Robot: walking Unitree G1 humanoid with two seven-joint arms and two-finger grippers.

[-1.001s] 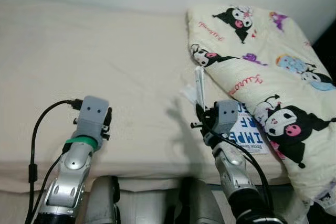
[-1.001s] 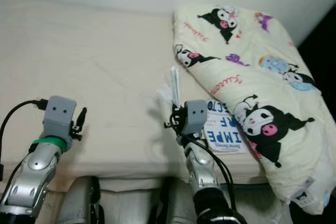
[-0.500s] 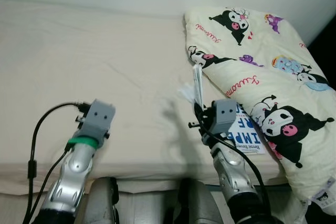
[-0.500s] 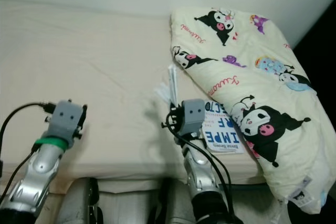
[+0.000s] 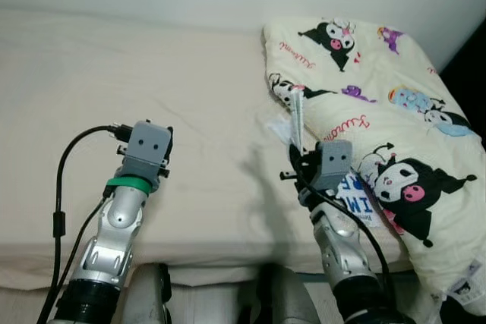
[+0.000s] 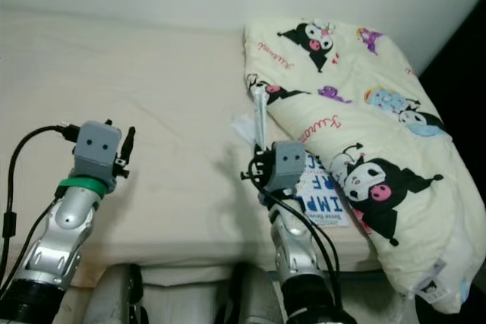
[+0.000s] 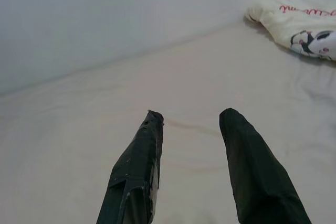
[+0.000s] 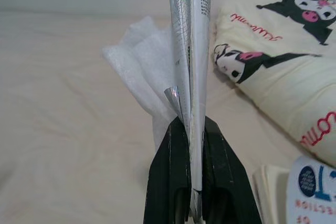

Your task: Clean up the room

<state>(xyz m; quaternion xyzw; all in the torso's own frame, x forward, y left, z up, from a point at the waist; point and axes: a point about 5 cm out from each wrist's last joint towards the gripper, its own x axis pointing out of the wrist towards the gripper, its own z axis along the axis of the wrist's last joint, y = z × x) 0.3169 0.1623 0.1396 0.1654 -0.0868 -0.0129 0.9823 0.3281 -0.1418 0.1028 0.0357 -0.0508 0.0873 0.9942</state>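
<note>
Over on the left, the left gripper (image 7: 189, 119) hovers low above the cream bed (image 5: 152, 81), its two black fingers (image 7: 137, 166) spread apart with nothing between them. A black cable (image 5: 64, 187) loops from its wrist down past the edge of the mattress. Toward the middle, a crumpled piece of white foam wrap (image 8: 142, 61) is held up off the sheet. Just beside it the right gripper (image 8: 190, 129) is raised off the bed, its fingers pinching the lower end of a thin, flat wrapper (image 8: 189, 51) that stands upright, silvery with a bit of green print near the top. To the right of that arm a book (image 6: 323, 195) with large blue letters lies flat near the bed's front edge, partly tucked under a pale yellow blanket (image 5: 380, 111) printed with cartoon characters, which is heaped along the right side of the bed
</note>
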